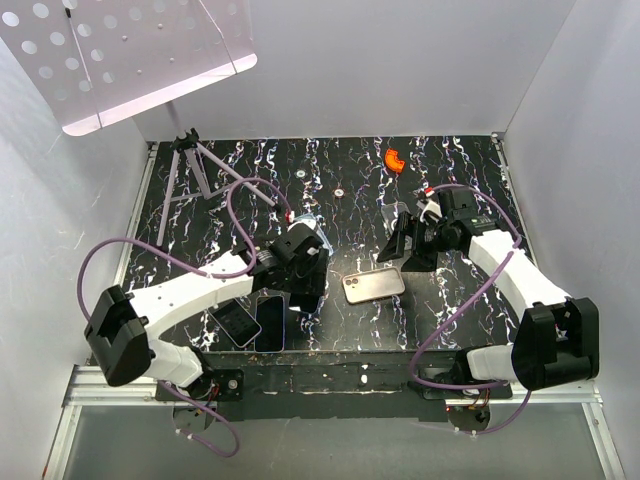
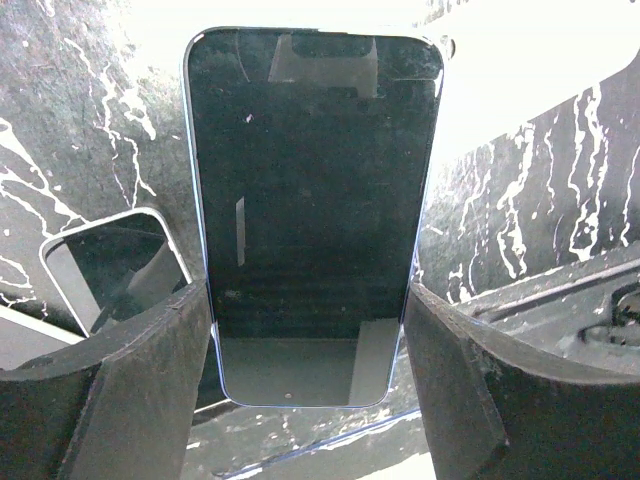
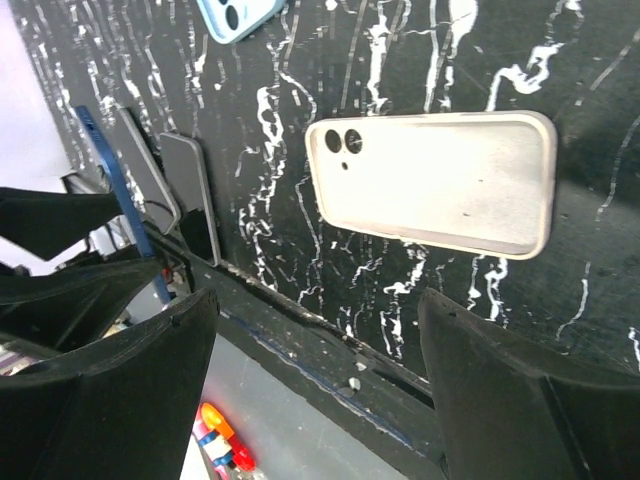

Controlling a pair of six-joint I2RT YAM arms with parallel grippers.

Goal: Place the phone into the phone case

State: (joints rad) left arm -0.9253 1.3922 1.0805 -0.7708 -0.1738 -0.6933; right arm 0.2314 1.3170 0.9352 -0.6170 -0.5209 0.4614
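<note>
My left gripper [image 1: 297, 292] is shut on the long sides of a black-screened phone with a blue rim [image 2: 310, 200], near its lower end. In the top view this phone [image 1: 270, 322] is by the table's near edge. In the right wrist view its blue edge [image 3: 115, 195] stands tilted off the table. The beige phone case [image 1: 374, 285] lies flat in the middle of the table, to the right of the left gripper, with its camera cutout to the left [image 3: 440, 180]. My right gripper [image 1: 405, 250] is open and empty, hovering just behind and right of the case [image 3: 315, 370].
A second phone with a silver rim [image 1: 237, 322] lies left of the held one [image 2: 110, 265]. A light-blue case [image 3: 235, 15] lies behind the left gripper. An orange piece [image 1: 394, 159] and a small tripod [image 1: 195, 165] are at the back. The table's near edge [image 3: 330, 340] is close.
</note>
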